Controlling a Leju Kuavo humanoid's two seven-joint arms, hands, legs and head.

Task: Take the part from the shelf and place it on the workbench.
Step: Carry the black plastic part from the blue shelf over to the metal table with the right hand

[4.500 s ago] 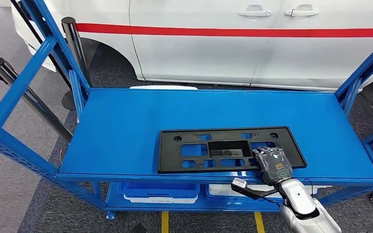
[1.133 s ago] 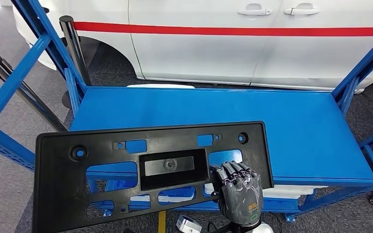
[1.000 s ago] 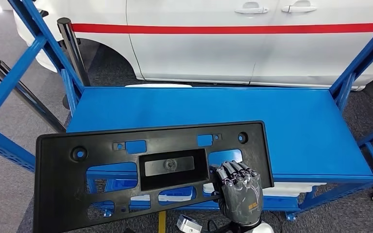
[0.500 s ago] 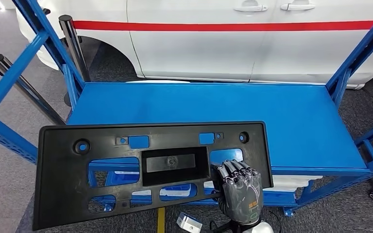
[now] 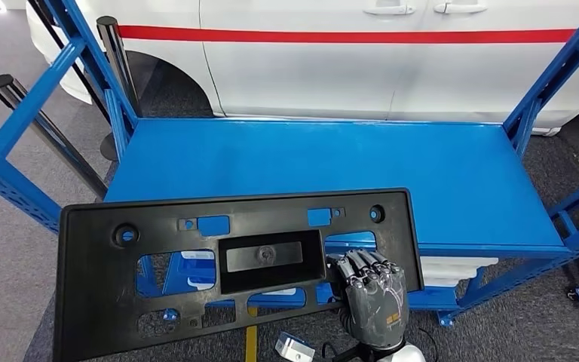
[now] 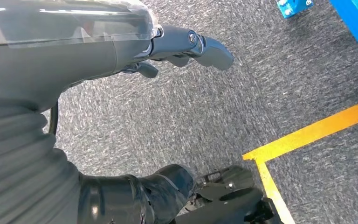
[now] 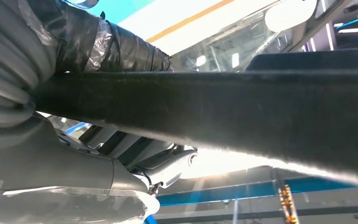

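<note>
**Black part lifted off the shelf, carry to the workbench pending**

Black plastic is what the single part (image 5: 226,268) is made of: one long flat panel with a recessed centre block and several cut-outs, through which blue is seen. It is held up in front of the robot, level and close to the head camera, clear of the blue shelf (image 5: 332,173) and no longer resting on its deck. It is gripped near its right end by the right hand (image 5: 373,298), whose fingers (image 5: 366,264) are curled over the lower edge of the panel; in the right wrist view the part's dark edge (image 7: 242,112) is seen crossing the picture, with the fingers beneath it and the thumb above. The panel is carried by that one hand alone, so most of its length hangs unsupported to the left.

The left hand (image 6: 186,44) hangs over the grey carpet, holds nothing, and its fingers are open.

The step in hand is judged to be the carry: the pick is done and the placing is not yet done. No workbench is seen, so a turn away from the shelf is probably called for next, with the panel kept level and its free end kept clear of the blue uprights.

Beyond the shelf, one white car (image 5: 392,60) with a red stripe is parked, and two dark posts (image 5: 45,136) stand at the left. A yellow floor line (image 6: 307,135) is marked on the carpet.
</note>
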